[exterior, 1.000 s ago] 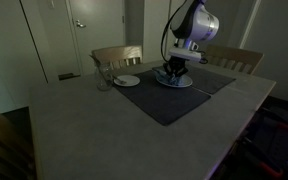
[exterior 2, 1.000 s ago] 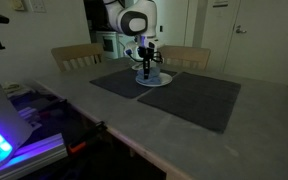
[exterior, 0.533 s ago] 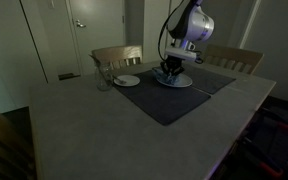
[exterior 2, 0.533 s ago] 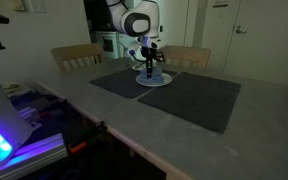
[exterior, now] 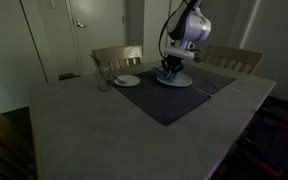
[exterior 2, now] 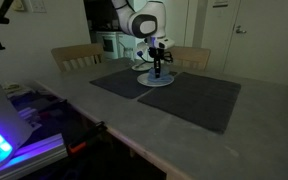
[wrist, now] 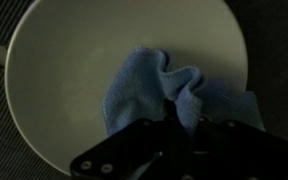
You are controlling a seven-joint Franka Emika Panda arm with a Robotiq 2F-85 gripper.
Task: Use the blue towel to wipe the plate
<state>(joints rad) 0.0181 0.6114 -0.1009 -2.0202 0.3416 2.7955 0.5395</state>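
A white plate [wrist: 64, 70] fills the wrist view, with the blue towel [wrist: 154, 90] bunched on its right half. My gripper [wrist: 176, 128] is shut on the blue towel and presses it onto the plate. In both exterior views the gripper [exterior: 171, 70] [exterior 2: 157, 70] stands over the plate [exterior: 179, 82] [exterior 2: 144, 81], which lies on a dark placemat [exterior: 164, 100] at the far side of the table. The towel is mostly visible under the gripper in the exterior views.
A second small plate [exterior: 126, 80] and a glass [exterior: 103, 80] sit further along the far side. Two dark placemats [exterior 2: 199, 98] [exterior 2: 119, 80] lie side by side. Wooden chairs [exterior: 117, 55] [exterior 2: 76, 55] stand behind the table.
My gripper has moved across the plate with the towel, shifting toward the plate's far edge; the arm's wrist has moved with it.
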